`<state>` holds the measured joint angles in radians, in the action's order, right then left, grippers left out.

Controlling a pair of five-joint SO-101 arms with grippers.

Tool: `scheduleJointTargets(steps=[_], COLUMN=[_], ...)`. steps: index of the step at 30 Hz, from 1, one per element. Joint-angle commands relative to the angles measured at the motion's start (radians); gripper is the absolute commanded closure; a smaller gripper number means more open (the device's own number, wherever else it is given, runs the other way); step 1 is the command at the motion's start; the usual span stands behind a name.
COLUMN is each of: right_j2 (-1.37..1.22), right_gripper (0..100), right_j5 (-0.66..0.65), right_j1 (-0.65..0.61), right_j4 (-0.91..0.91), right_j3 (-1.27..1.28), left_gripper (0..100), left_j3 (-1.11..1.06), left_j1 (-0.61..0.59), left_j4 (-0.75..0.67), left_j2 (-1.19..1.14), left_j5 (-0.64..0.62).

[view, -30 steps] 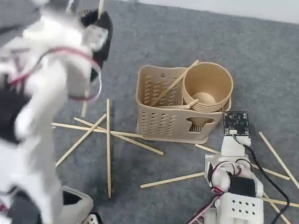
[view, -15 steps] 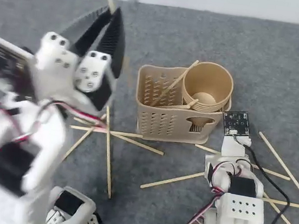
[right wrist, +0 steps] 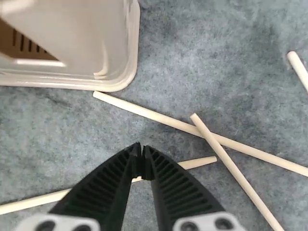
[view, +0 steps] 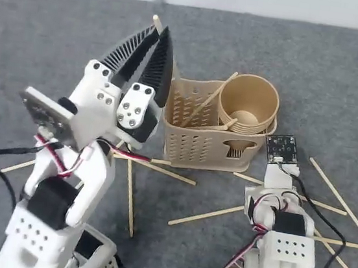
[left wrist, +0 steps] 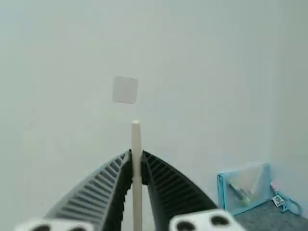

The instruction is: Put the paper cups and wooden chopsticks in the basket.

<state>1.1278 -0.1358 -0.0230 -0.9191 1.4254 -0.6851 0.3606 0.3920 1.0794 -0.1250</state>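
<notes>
My left gripper (view: pixel 157 32) is raised over the carpet just left of the beige basket (view: pixel 195 136), shut on a wooden chopstick (view: pixel 156 21) whose tip pokes out past the fingertips. In the left wrist view that chopstick (left wrist: pixel 136 137) stands upright between the shut left gripper (left wrist: pixel 136 155) against a pale wall. Stacked paper cups (view: pixel 249 103) and a few chopsticks sit inside the basket. My right gripper (right wrist: pixel 142 147) is shut on nothing, low over loose chopsticks (right wrist: pixel 159 118) beside the basket's corner (right wrist: pixel 72 43).
Several loose chopsticks lie on the grey carpet: some left of the basket (view: pixel 131 184), one in front (view: pixel 207 215), others at the right (view: pixel 340 201). The right arm (view: pixel 282 235) stands at the front right, and its cable runs toward the edge.
My left arm has swung from the far left toward the basket, carrying the chopstick; its gripper now sits beside the basket's left rim. The right arm has not moved.
</notes>
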Motion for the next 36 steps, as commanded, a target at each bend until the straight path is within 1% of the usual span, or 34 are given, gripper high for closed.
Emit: scheduleJointTargets(steps=[1,10,16,20,22,24,26,28,31,36], right_j2=[0.018,0.018,0.018,0.018,0.018,0.018,0.018,0.018,0.018,0.018], right_gripper=[99.0,99.0,99.0,99.0,99.0,99.0,99.0,99.0,99.0,99.0], right_j5=[-0.012,-0.012,-0.012,-0.012,-0.012,-0.012,-0.012,-0.012,-0.012,-0.014], right_j1=[0.002,0.001,0.001,0.002,0.002,0.001,0.001,0.001,-0.001,-0.001], right_j4=[-0.004,-0.004,-0.004,-0.004,-0.004,-0.004,-0.004,-0.004,-0.004,-0.004], right_j3=[-0.008,-0.008,-0.008,-0.008,-0.008,-0.006,-0.006,-0.006,-0.006,-0.006], left_gripper=[99,99,99,98,96,89,81,76,76,76], left_j3=[0.007,-0.179,-0.3,-0.357,-0.38,-0.395,-0.392,-0.358,-0.271,-0.114], left_j1=[0.009,0.012,0.089,0.092,0.092,0.091,0.077,0.068,0.035,-0.101], left_j4=[-0.021,-0.029,-0.029,-0.029,-0.025,-0.018,0.041,0.129,0.253,0.442], left_j2=[0.008,0.008,0.014,0.012,0.015,0.015,0.015,0.017,0.017,0.017], left_j5=[-0.006,-0.012,-0.012,-0.006,-0.005,-0.003,-0.005,-0.005,-0.002,-0.003])
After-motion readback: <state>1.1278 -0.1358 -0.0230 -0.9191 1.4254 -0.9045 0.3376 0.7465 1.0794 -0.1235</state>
